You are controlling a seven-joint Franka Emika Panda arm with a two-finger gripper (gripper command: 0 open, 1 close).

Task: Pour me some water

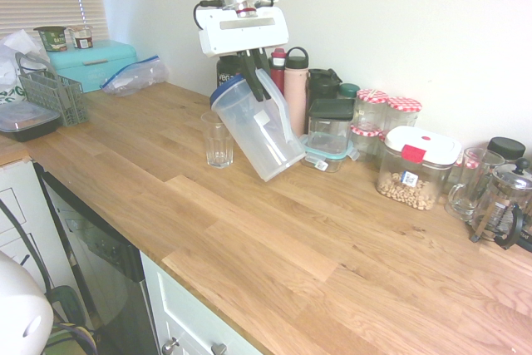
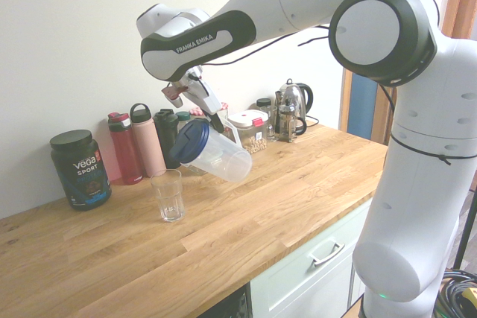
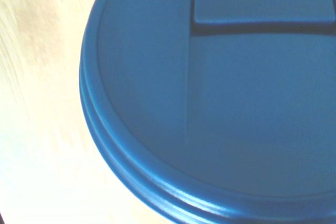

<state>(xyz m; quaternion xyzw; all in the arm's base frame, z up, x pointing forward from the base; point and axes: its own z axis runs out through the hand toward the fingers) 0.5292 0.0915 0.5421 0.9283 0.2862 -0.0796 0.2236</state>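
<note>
1. The gripper (image 2: 215,118) was seen clenched on the handle of the clear pitcher (image 1: 259,130), which was held tilted above the counter (image 1: 274,239).
2. The blue lid (image 2: 188,141) was leaned toward the glass (image 2: 168,195), just beside it.
3. Water might be spilled if the spout were misaligned.

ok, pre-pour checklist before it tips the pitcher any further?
1. Grip: pincer shut on the handle of the pitcher, which hangs tilted clear of the counter: ok.
2. Glass upright on the counter, empty: ok.
3. Spout over glass: the blue lid looks above and slightly to the side of the rim, not clearly centred: cannot tell.
4. Lid flap open for pouring: in the wrist view the lid looks closed: cannot tell.
5. Water in pitcher: none visible through the clear wall: not ok.
6. Clearance from the bottles behind: ok.
</note>
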